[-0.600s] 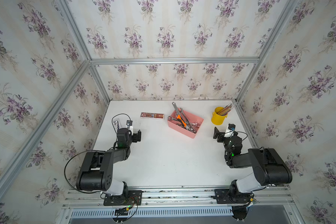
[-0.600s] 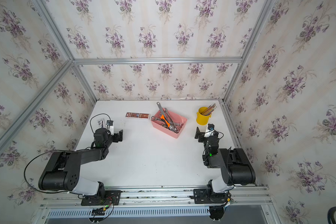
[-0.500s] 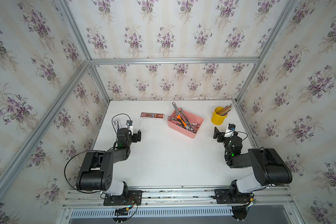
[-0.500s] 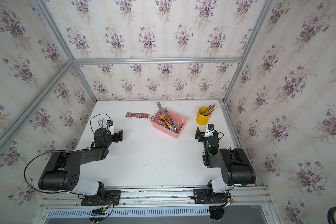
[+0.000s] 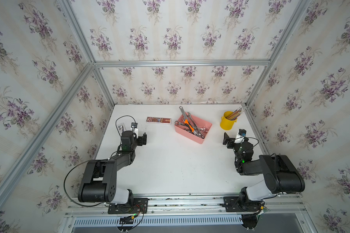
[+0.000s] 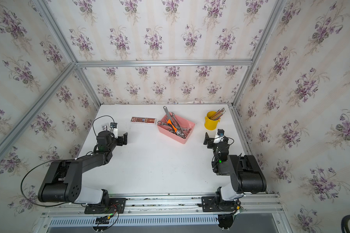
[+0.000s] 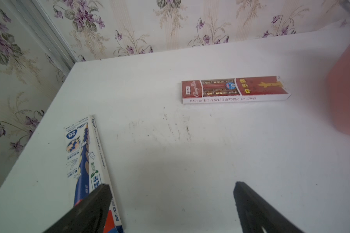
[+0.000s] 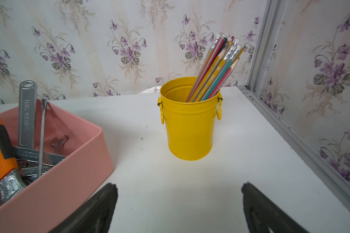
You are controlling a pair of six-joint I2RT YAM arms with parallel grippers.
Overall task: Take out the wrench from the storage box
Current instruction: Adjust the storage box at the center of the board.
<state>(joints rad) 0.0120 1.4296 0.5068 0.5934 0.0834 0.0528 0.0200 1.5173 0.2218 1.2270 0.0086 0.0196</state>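
A white table (image 5: 170, 161) sits inside a booth papered with violets, and a black robot arm is folded low at each near corner. Both top views show the whole layout.

The salmon-pink storage box (image 5: 185, 134) rests toward the back of the table, right of centre, turned at an angle. It holds a heap of metal tools. The wrench (image 5: 182, 113), long and silver, leans out over the box's far rim. An orange-handled tool (image 5: 187, 122) lies across the pile.

To the right of the box, apart from it, stands a yellow cup (image 5: 227, 122). To the left of the box lies a flat red pencil carton (image 5: 158, 120).

Only the right wrist view shows the pencils (image 8: 216, 68) in the cup clearly, and the raised lettering on the wrench handle. Only the left wrist view shows a blue and white pencil carton (image 7: 83, 157) plainly; in the top views the left arm largely covers it.

The left gripper (image 7: 171, 191) has its jaws spread wide, holding nothing, above bare table near the blue carton. The right gripper (image 8: 179, 191) is likewise spread wide with nothing in it, to the right of the storage box and in front of the cup, clear of both.
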